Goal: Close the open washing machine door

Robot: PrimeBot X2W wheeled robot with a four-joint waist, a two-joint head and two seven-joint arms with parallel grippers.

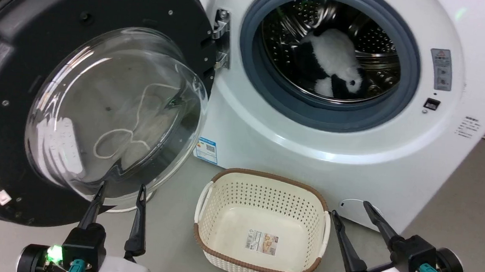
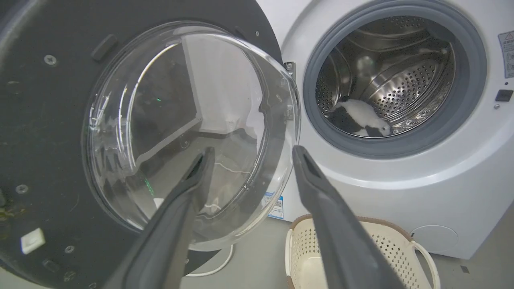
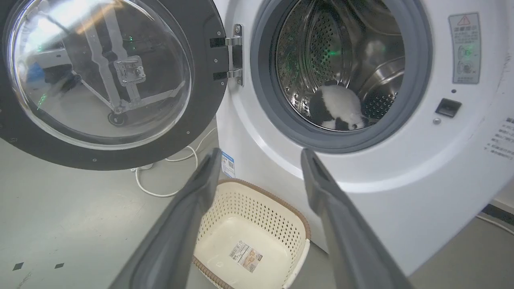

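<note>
Head view: washing machine door (image 1: 111,114) stands open at 9 o'clock. I see left gripper (image 1: 122,185) and right gripper (image 1: 350,207) fingers parted, empty.

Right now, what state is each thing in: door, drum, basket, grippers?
Washing machine door: wide open, swung out to the left.
Drum: black-and-white plush toy inside.
Basket: upright, empty.
Left gripper: open, holding nothing.
Right gripper: open, holding nothing.

Looks like a lab or test bay, not a home: washer (image 3: 401,176) on bare grey floor (image 3: 80,224), loose white cable (image 3: 160,195) trailing, cream basket (image 1: 265,174) in front.
</note>
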